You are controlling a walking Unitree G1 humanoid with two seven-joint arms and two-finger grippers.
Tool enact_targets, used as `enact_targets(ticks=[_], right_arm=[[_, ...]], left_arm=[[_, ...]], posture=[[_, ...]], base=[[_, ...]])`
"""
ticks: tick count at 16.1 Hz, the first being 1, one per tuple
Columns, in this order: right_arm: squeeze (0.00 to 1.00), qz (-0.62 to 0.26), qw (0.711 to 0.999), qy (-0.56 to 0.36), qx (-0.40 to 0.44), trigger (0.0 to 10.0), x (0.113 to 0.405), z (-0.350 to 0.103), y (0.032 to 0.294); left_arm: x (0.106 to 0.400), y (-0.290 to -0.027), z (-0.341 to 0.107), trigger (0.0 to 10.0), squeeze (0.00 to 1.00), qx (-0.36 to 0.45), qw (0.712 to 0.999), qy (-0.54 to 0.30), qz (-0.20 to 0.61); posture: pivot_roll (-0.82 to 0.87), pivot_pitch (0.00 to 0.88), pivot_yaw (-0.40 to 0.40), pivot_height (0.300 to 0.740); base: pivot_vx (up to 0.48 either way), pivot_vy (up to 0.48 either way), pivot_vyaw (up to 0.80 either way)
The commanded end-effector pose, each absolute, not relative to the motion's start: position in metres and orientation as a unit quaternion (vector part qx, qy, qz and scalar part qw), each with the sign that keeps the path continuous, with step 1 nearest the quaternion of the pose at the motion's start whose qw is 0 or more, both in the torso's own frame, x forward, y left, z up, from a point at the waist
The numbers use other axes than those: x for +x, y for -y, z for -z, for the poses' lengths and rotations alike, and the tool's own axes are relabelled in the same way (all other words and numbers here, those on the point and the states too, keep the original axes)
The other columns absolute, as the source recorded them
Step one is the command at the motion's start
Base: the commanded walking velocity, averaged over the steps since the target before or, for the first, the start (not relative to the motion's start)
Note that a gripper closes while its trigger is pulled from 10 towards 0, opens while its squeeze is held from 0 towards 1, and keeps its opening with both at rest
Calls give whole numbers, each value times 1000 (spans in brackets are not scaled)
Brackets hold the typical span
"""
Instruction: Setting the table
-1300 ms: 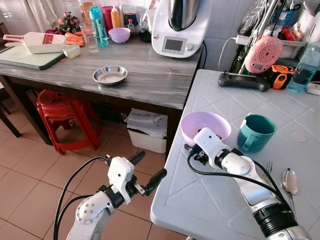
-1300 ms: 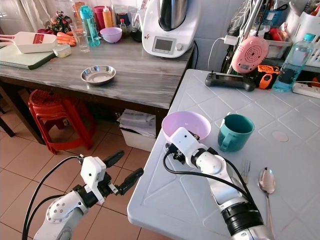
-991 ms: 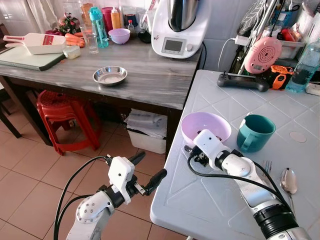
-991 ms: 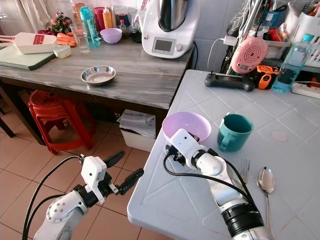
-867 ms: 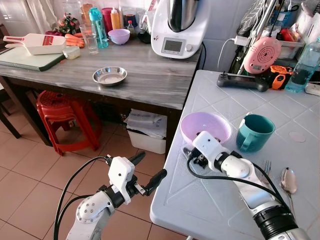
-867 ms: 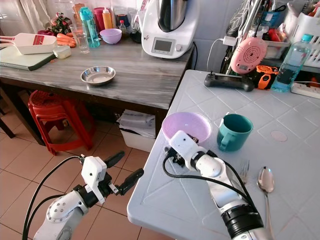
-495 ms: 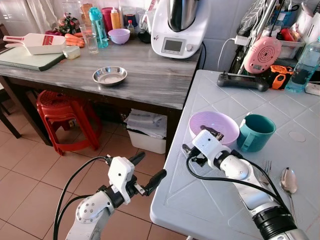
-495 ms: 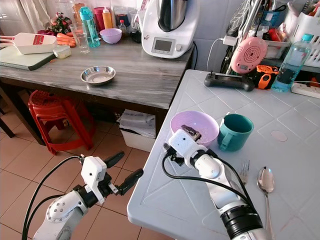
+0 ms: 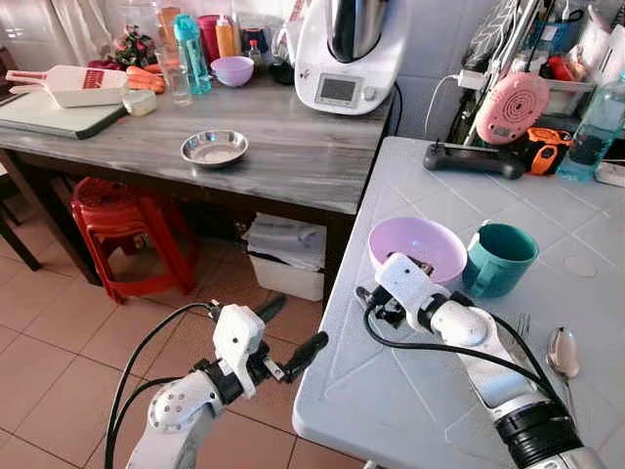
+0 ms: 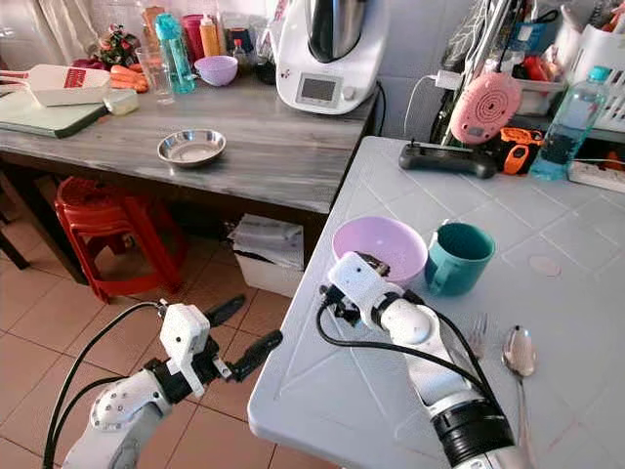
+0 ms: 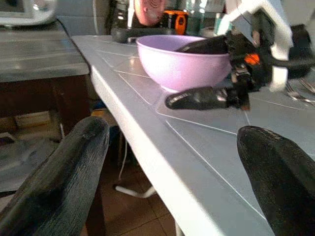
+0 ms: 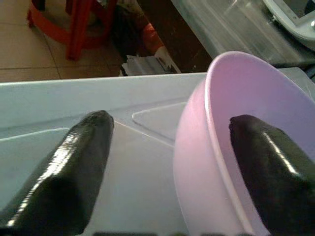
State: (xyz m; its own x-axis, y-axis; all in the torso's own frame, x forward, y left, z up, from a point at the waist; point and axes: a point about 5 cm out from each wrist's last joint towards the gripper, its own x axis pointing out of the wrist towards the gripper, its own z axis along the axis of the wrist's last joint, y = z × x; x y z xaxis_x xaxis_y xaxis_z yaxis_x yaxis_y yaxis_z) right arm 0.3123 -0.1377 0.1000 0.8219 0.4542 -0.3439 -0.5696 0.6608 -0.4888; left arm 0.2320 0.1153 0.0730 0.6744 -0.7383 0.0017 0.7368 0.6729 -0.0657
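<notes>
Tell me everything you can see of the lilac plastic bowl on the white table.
The lilac plastic bowl is round, smooth and matte, standing upright and looking empty. It sits near the white table's left edge, close beside the teal mug. The right gripper straddles its rim with fingers open, one inside, one outside on the table.

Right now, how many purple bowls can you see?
2. One purple bowl sits on the white table beside the teal mug, with the right gripper open astride its rim. A smaller one stands far back on the wooden counter. Others may be hidden.
</notes>
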Motion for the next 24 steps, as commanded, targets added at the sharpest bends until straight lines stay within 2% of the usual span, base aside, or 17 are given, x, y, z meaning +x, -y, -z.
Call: enact_targets(ticks=[1,13,14,15,16,19,20,21,22,24], right_arm=[[0,-283,907,-87,-300,0,315,-108,137],[0,-305,894,-147,-295,0,308,-102,139],[0,-309,892,-146,-297,9608,308,-102,138],[0,-301,895,-135,-301,10000,309,-105,138],[1000,-298,897,-132,-298,10000,309,-106,138],[957,-281,900,-109,-314,10000,311,-113,139],[176,-274,902,-102,-317,10000,313,-117,140],[173,-268,903,-96,-323,10000,314,-121,141],[0,-267,901,-91,-331,10000,315,-125,141],[0,-270,892,-101,-348,10000,311,-130,142]], left_arm=[[234,-116,-74,10000,0,-30,912,-13,409],[231,-114,-82,10000,0,-14,900,-17,435],[232,-114,-82,10000,0,-13,900,-17,435],[232,-114,-81,10000,0,-9,902,-16,431],[233,-114,-81,10000,0,-9,903,-17,430],[232,-114,-76,10000,0,-12,903,-24,428],[232,-115,-76,10000,0,-12,903,-25,428],[232,-115,-75,10000,0,-12,903,-26,428],[232,-115,-74,10000,0,-12,903,-28,428],[232,-115,-72,10000,0,-12,903,-31,428]], posture=[[114,0,3,740],[107,0,6,740],[108,0,6,740],[108,0,6,740],[109,0,5,740],[108,0,6,740],[108,0,6,740],[108,0,6,740],[104,0,5,740],[105,0,2,740]], base=[[0,0,0],[0,0,0],[0,0,0],[0,0,0],[0,0,0],[0,0,0],[0,0,0],[0,0,0],[0,0,0],[0,0,0]])
